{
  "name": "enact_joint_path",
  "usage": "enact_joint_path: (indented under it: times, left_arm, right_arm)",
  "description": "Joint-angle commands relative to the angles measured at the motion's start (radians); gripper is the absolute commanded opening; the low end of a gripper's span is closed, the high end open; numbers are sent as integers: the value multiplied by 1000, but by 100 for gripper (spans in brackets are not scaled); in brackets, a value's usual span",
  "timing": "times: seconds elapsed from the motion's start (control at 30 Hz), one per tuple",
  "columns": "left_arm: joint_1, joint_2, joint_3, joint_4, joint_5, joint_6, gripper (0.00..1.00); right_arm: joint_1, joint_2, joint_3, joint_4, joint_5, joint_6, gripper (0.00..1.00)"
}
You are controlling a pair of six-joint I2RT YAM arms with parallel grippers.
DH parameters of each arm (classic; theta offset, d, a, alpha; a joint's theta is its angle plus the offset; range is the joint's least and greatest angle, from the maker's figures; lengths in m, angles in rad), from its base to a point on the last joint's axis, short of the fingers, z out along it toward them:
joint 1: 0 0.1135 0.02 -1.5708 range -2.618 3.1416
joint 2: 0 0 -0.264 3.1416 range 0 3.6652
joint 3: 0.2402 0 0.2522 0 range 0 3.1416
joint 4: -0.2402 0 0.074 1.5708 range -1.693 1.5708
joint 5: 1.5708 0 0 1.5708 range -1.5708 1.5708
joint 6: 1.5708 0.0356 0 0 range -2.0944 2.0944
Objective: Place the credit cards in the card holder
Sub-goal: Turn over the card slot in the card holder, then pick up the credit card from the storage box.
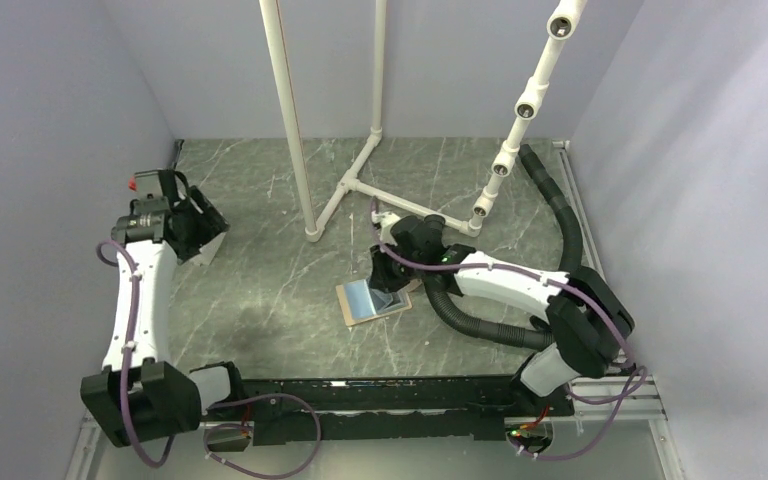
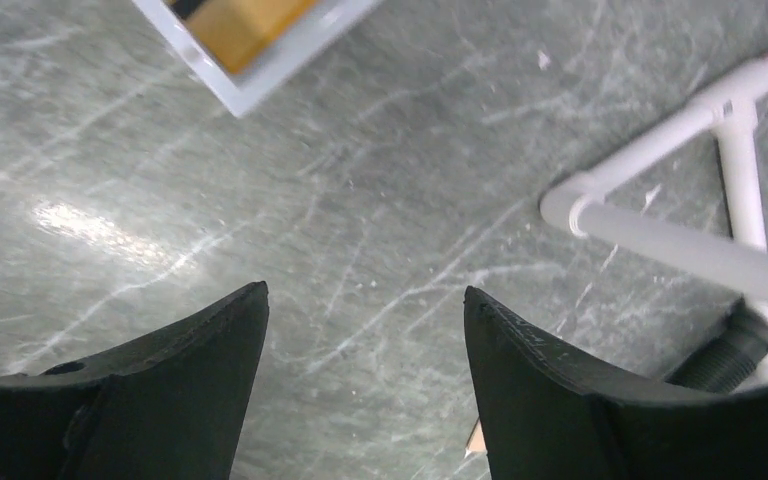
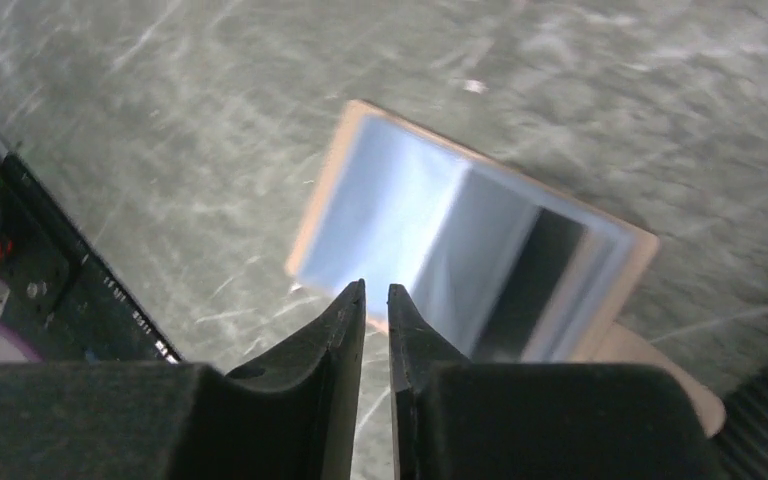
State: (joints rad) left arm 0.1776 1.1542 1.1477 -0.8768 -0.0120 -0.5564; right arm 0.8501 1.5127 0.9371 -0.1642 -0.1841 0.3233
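My right hand [image 3: 376,295] hangs just over the open card holder [image 3: 390,210]. Its fingers are pressed almost together, and I see nothing between them. The holder lies flat on the surface [image 3: 160,100], with its long side slanting away to my right. One dark credit card [image 3: 545,280] seems tucked inside. My left hand [image 2: 365,295] is spread wide, far off.

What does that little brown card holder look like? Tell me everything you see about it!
The card holder is a small flat wallet lying open on the grey-green marbled table. Its rim is tan-brown, like leather; inside is a shiny bluish-grey pocket. A dark strip shows in the pocket: card or shadow, I cannot tell. A rounded tan tab sticks out at one side. The right gripper hangs just over it, jaws nearly together; whether it touches is unclear.
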Motion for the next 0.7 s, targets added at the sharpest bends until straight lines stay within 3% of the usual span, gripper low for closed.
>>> enact_joint_path:
  times: [0.0,0.07,0.23,0.47,0.67]
  left_arm:
    - [97,66,83,6,54,104,77]
    - [124,111,103,21,92,179,79]
    - [157,243,145,31,16,330,81]
    - [194,411,210,107,117,508,82]
    - [192,610,355,103,16,635,75]
  right_arm:
    - [-122,78,-73,125,-126,90,15]
    - [-130,110,-88,127,-128,97,14]
    - [-131,120,-119,145,-131,99,14]
    - [-131,62,-137,146,-104,86,15]
    - [-130,78,-132,143,-148,81,15]
